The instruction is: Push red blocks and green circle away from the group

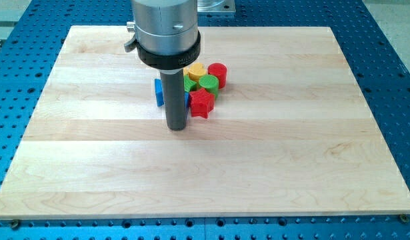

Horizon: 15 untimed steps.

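Note:
A tight group of blocks sits near the board's top centre. A red circle is at the group's upper right. A green circle lies just below and left of it. A red star is at the group's bottom. A yellow block and a green block lie to the left, and a blue block shows partly behind my rod. My tip rests on the board just below and left of the red star, close to the group.
The wooden board lies on a blue perforated table. The arm's grey cylindrical body hangs over the top centre and hides part of the group's left side.

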Tool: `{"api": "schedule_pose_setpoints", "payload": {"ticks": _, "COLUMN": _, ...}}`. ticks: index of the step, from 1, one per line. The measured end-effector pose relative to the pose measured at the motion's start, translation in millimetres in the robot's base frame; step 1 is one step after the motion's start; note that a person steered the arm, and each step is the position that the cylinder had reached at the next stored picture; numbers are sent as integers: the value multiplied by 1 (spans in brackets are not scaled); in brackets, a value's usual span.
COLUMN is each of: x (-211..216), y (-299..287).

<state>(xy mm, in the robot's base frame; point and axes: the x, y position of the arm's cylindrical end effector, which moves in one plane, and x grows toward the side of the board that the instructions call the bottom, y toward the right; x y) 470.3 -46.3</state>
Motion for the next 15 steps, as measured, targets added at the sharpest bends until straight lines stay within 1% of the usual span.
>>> {"api": "schedule_pose_setpoints", "payload": {"ticks": 9, "x": 17, "y": -3}}
{"api": "schedule_pose_setpoints", "payload": {"ticks": 11, "x": 15, "y": -74}}
{"api": "schedule_pose_setpoints", "payload": {"ticks": 12, "x": 15, "y": -68}}
{"api": "schedule_pose_setpoints", "payload": {"ticks": 13, "x": 21, "y": -31}}
{"api": "schedule_pose_setpoints", "payload": {"ticks": 14, "x": 17, "y": -10}}
{"api": "schedule_pose_setpoints", "payload": {"ticks": 15, "x": -8, "y": 25}}
